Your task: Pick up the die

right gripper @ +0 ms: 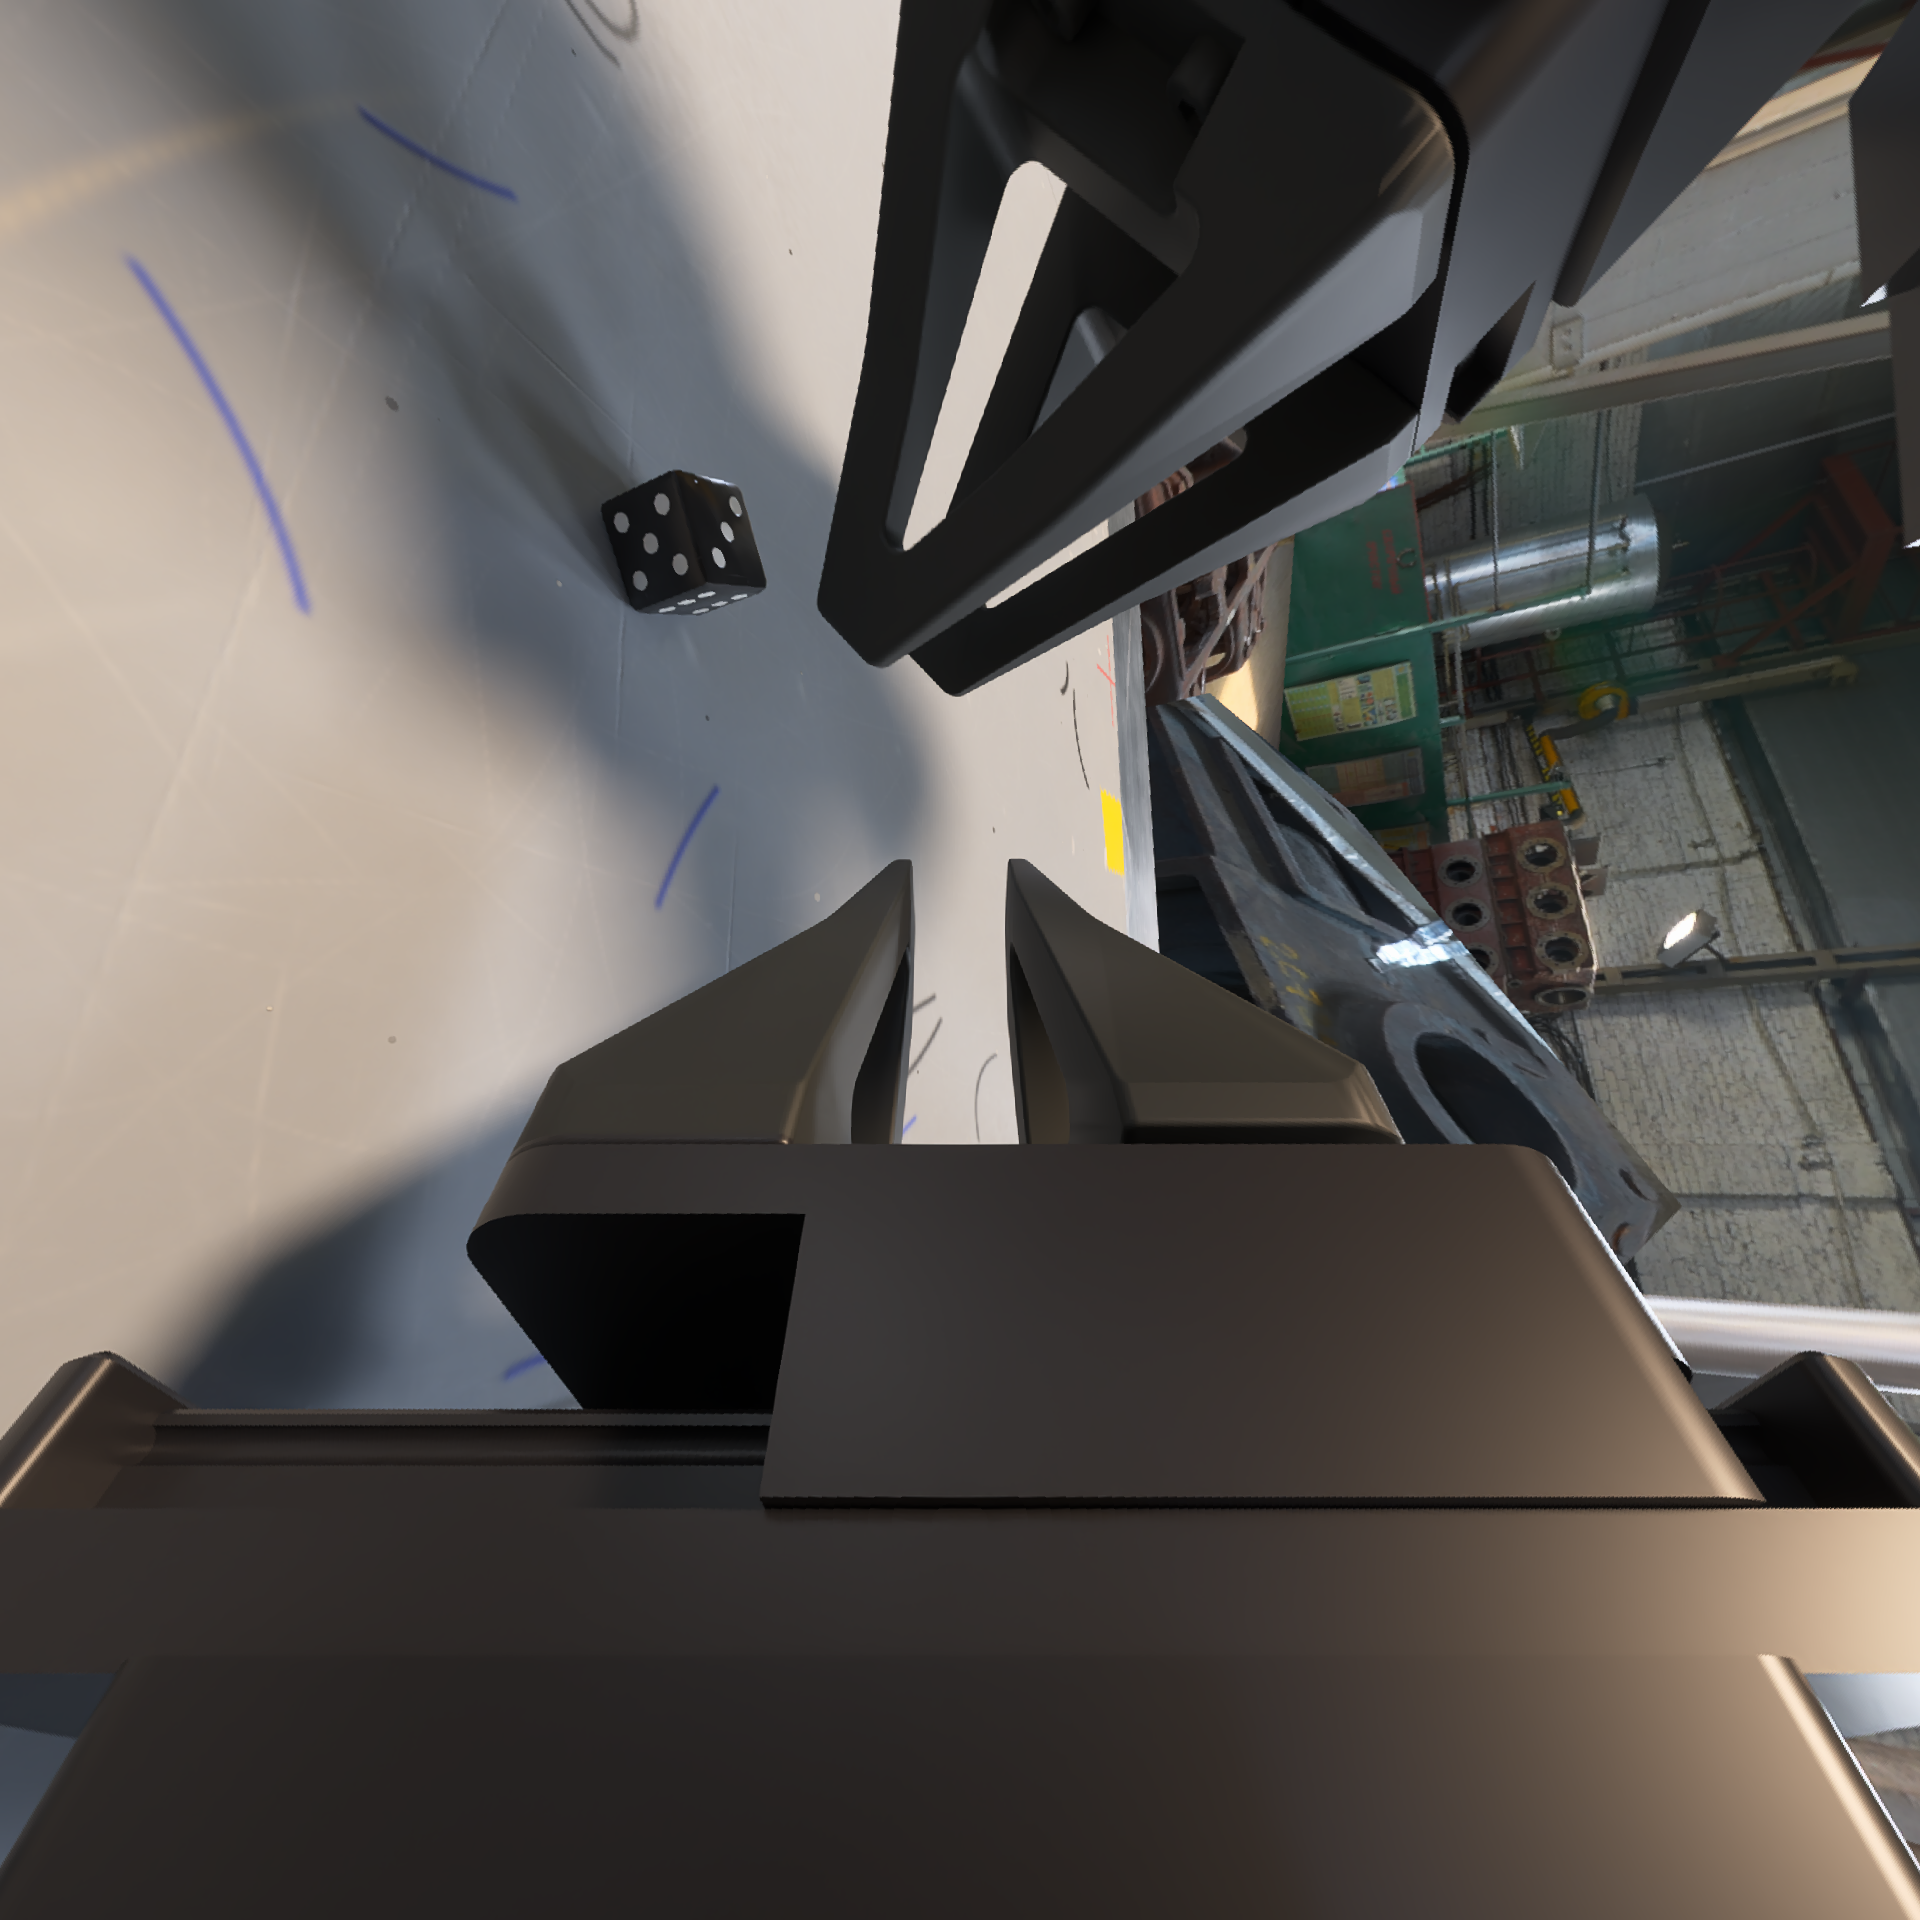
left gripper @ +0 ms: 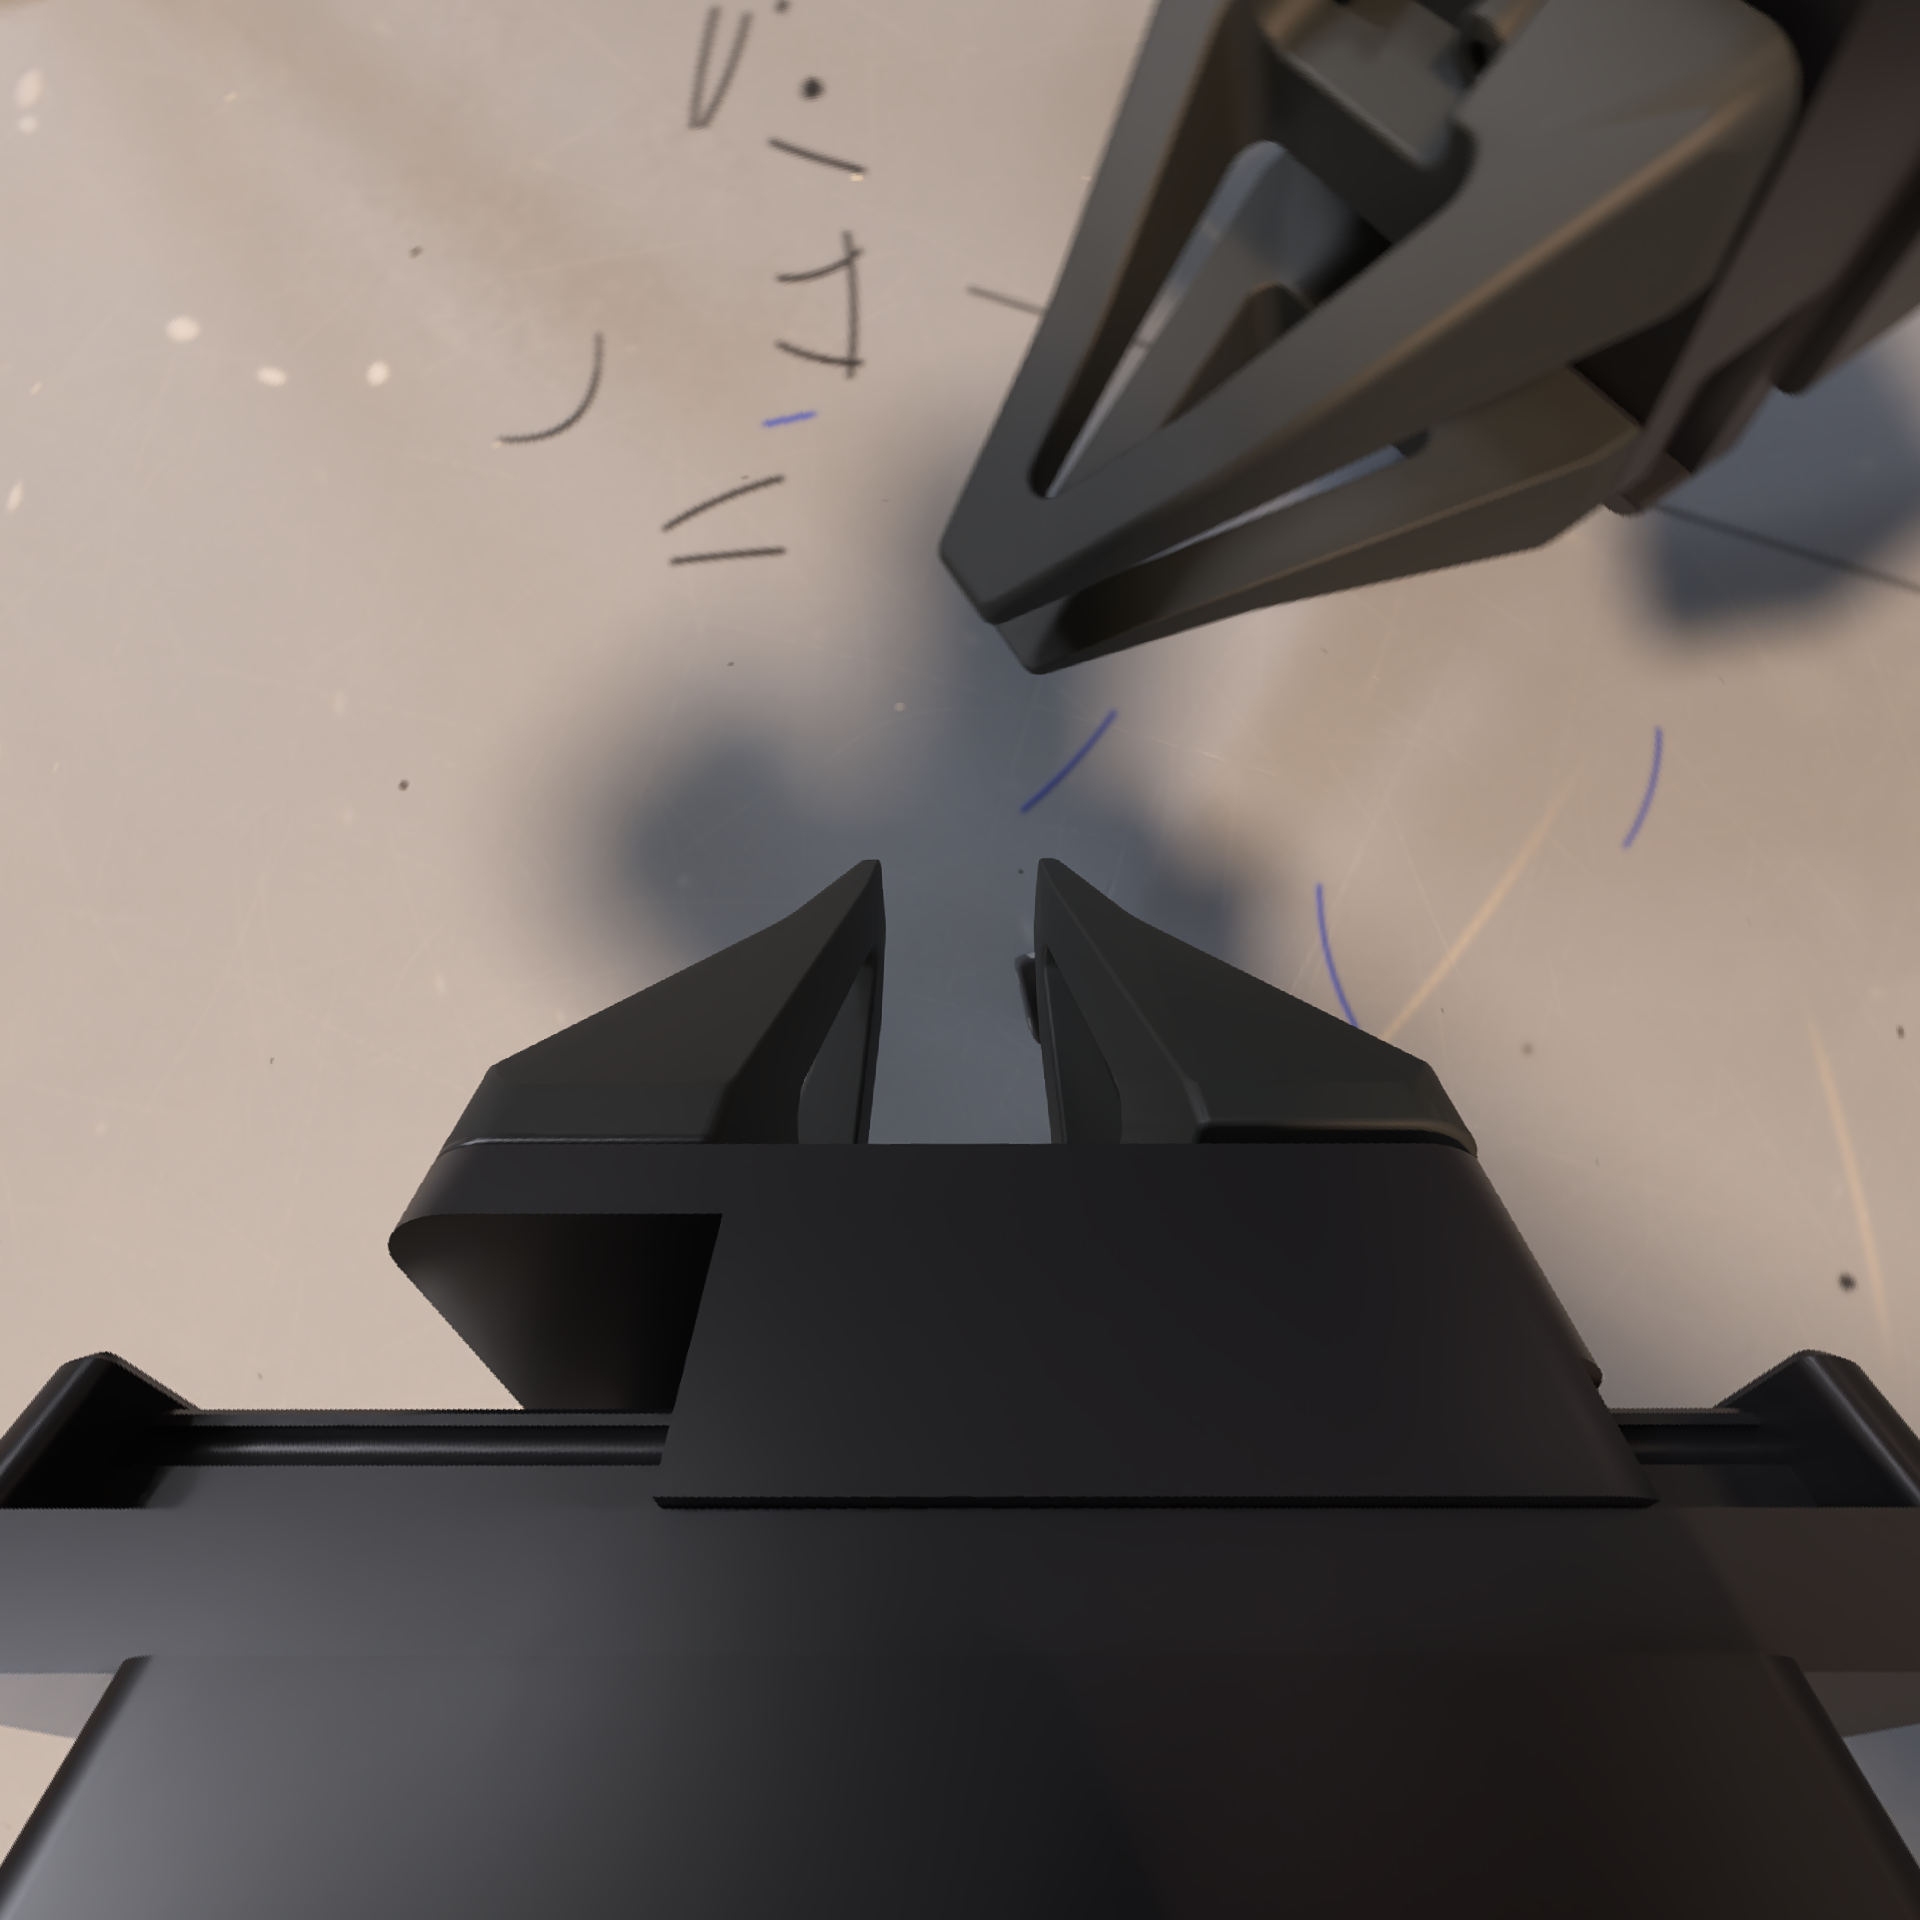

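Below, in the left wrist view, we see a pale table point(left gripper: 312, 831) with grey and blue pen strokes and soft shadows. Our left gripper point(left gripper: 958, 868) hangs over it, jaws a little apart with nothing between them. The right gripper point(left gripper: 1013, 623) enters from the upper right; its tips look together. We find only a dark edge of the die here, the rest hidden by the left gripper's right finger.

In the right wrist view, the die point(right gripper: 681, 545), black with white dots, sits on the table, free on all sides, left of the left gripper's tip. Our right gripper point(right gripper: 958, 864) holds nothing, jaws narrowly apart. The table edge point(right gripper: 1138, 790) runs at right; beyond it a workshop point(right gripper: 1558, 623).
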Robot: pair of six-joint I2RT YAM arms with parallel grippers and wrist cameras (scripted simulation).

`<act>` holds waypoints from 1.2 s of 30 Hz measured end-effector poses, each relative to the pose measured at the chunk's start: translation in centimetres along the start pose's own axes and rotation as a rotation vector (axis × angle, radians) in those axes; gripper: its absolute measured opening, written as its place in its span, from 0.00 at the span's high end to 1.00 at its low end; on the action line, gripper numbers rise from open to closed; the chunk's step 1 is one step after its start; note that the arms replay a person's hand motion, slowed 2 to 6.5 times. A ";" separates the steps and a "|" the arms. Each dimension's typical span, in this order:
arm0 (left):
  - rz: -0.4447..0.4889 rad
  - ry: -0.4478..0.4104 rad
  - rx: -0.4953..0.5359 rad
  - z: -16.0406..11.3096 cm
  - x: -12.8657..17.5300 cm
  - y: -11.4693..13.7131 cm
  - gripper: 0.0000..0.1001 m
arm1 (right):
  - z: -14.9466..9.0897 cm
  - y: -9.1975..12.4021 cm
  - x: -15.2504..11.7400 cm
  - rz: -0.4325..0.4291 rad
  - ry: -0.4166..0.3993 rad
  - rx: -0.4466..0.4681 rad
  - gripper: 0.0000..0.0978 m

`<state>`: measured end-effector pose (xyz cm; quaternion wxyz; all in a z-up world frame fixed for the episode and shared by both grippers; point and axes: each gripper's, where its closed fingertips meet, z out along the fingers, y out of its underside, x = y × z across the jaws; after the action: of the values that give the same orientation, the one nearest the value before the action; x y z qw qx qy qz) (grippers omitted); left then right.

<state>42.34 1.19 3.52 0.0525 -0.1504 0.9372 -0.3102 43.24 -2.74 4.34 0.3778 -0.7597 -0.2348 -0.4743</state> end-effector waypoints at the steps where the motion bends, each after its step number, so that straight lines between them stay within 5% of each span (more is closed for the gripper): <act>1: -0.028 -0.021 0.004 0.1 -0.2 0.0 0.75 | 0.0 0.0 0.0 0.000 0.002 -0.003 0.85; 7: -0.183 -0.132 0.066 0.3 -0.1 -0.1 0.64 | 0.1 0.5 0.2 0.005 0.013 -0.024 0.85; 13: -0.233 -0.274 0.079 0.6 0.0 0.4 0.38 | 0.1 0.7 0.5 0.029 0.019 -0.029 0.85; 17: -0.260 -0.332 0.113 1.0 0.1 0.3 0.31 | 0.0 0.9 0.6 0.040 0.022 -0.032 0.85; 27: -0.300 -0.396 0.117 1.6 0.2 0.5 0.32 | 0.0 1.0 0.7 0.058 0.025 -0.034 0.85; 36: -0.311 -0.449 0.057 1.0 0.2 1.6 0.43 | -0.1 1.1 0.8 0.070 0.027 -0.032 0.85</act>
<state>41.96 1.78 1.81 0.2149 -0.3561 0.8587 -0.2994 44.33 -3.45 4.69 0.3850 -0.7670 -0.1954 -0.4747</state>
